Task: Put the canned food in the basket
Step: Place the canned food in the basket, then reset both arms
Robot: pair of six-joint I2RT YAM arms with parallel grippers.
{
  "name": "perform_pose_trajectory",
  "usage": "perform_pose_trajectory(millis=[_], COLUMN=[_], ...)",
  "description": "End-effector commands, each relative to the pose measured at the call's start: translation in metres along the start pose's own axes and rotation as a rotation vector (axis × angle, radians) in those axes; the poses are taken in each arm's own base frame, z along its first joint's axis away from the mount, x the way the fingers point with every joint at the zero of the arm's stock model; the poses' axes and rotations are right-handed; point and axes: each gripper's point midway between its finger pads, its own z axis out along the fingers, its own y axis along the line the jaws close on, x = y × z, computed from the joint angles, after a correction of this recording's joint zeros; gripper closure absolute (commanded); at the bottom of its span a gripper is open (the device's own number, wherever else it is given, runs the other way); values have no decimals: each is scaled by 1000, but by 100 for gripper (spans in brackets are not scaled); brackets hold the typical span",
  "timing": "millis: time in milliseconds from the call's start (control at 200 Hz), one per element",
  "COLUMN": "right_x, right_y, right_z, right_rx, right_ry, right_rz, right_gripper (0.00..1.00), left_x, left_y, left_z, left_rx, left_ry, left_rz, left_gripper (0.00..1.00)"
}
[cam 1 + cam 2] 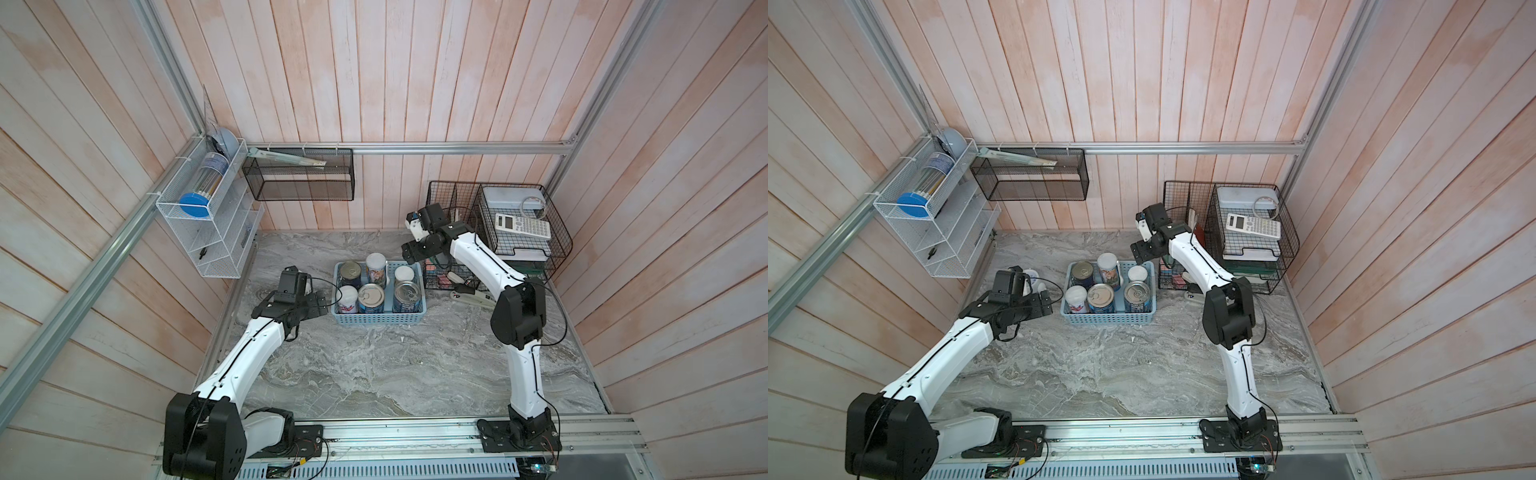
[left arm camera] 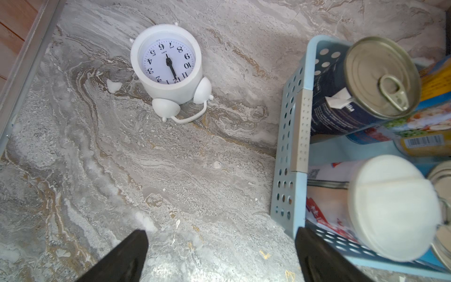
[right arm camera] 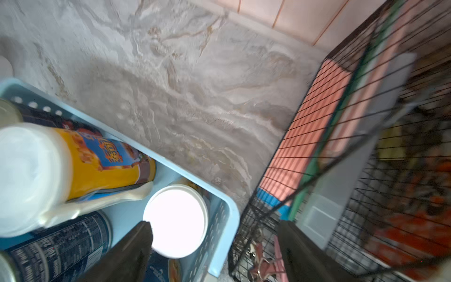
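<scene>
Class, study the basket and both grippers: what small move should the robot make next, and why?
Probably lift the right gripper up and away: all six cans stand in the basket, and its jaws are apart with nothing between them.

1. You have a white clock [image 2: 168, 70] on the marble tabletop [image 1: 374, 365].
2. You'll see a calculator [image 1: 523, 225] atop the black wire rack [image 1: 559, 245].
3. A stapler [image 1: 473, 296] lies beside that rack.
4. A white shelf [image 1: 203, 216] hangs on the wall.

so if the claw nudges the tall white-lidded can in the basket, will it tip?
The tall can stands above the other cans, so a high push could tilt it. The basket wall and those cans would likely catch it. Its smooth side may slip if pinched loosely.
</scene>
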Motion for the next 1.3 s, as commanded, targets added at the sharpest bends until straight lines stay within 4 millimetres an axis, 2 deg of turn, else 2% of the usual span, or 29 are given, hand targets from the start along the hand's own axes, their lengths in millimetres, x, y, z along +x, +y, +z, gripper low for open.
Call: perform_pose_trajectory(millis=[0,70,135,205,295,375,450,515,590,635,705,745,860,950,1085,1295], right_x=[-29,-33,-34,-27,-5,19,43,58,73,84,106,118,144,159,181,202], right_y=[0,2,1,-13,-28,-45,-58,-58,-44,-43,-58,-59,-73,-93,-123,-151], right_z=[-39,-64,-96,-130,-174,-207,-222,-219,-203,-194,-186,-183,-187,-190,-174,-159], right_rx=[24,29,48,119,203,275,322,284,199,192,253,255,326,448,558,707], right_ry=[-138,-207,-300,-417,-619,-726,-758,-719,-637,-597,-570,-585,-688,-725,-706,-751], right_rz=[-11,-13,-2,56,110,156,178,187,172,207,322,343,397,389,420,370], right_gripper=[12,9,7,4,2,2,2,2,2,2,2,2,2,2,2,2], left_x=[-5,-12,-22,-33,-50,-64,-74,-79,-82,-82,-81,-80,-75,-75,-76,-73], left_y=[3,3,5,9,13,14,15,11,12,16,20,20,31,44,57,76], left_z=[-4,-10,-17,-26,-38,-42,-40,-35,-27,-22,-17,-17,-20,-26,-32,-22], left_rx=[-8,-3,-4,3,16,25,40,62,51,31,21,38,34,-19,-94,-179], left_ry=[-29,-64,-117,-186,-297,-380,-434,-445,-445,-451,-476,-508,-630,-733,-858,-904], left_rz=[1,-9,-31,-74,-136,-186,-229,-242,-251,-261,-270,-272,-298,-277,-222,-166], left_gripper=[0,0,0,0,0,0,0,0,0,0,0,0,0,0,0,0])
